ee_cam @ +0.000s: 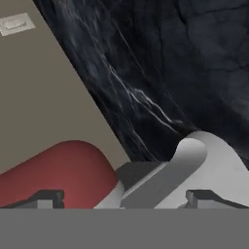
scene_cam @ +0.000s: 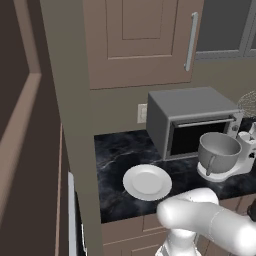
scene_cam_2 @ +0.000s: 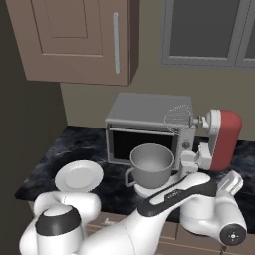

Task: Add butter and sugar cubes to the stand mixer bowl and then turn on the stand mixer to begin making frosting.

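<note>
Mixer sits on the dark marble counter, red head tilted back so the whisk is lifted clear. That leaves the grey stand mixer bowl open on its white base, ready to take ingredients. Bowl stands right in front of the grey microwave, with the white plate just beside it toward the wall end of the counter. Plate looks bare. Butter and sugar cubes: can't make them out anywhere, bowl interior too dim to tell.

Gripper has its jaws spread wide with a white part of the mixer between them, hanging low by the mixer's red head and white column in the hand view. Looks positioned for the mixer control rather than a pickup, judging by that closeness.
</note>
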{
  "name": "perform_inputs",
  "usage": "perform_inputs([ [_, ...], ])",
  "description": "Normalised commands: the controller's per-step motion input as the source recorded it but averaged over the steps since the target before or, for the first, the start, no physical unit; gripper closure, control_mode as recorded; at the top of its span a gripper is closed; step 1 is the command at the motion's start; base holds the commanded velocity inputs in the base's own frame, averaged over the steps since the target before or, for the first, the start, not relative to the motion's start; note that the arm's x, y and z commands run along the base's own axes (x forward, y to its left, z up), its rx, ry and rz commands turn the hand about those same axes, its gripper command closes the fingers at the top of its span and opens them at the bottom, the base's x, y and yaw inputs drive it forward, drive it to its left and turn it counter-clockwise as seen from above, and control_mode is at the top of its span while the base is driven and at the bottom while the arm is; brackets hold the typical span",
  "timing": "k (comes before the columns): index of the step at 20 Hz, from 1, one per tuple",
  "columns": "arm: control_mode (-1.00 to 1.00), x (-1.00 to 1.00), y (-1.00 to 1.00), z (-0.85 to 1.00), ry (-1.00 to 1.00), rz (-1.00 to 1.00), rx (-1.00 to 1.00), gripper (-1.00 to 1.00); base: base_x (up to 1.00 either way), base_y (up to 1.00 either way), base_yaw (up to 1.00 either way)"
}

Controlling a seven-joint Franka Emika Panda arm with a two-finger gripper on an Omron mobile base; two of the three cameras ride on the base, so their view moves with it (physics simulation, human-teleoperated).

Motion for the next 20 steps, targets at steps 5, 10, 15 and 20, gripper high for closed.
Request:
perform_inputs([
  [5,-1.00,0.05,-0.34,0.00,-0.07,0.03,0.07,-1.00,0.00,0.00,0.00],
  [10,-1.00,0.20,-0.39,0.00,-0.01,0.04,0.11,-1.00,0.00,0.00,0.00],
  [15,-1.00,0.16,-0.34,0.00,0.00,0.09,0.09,-1.00,0.00,0.00,0.00],
  [20,-1.00,0.15,-0.21,0.00,0.00,0.11,0.10,-1.00,0.00,0.00,0.00],
])
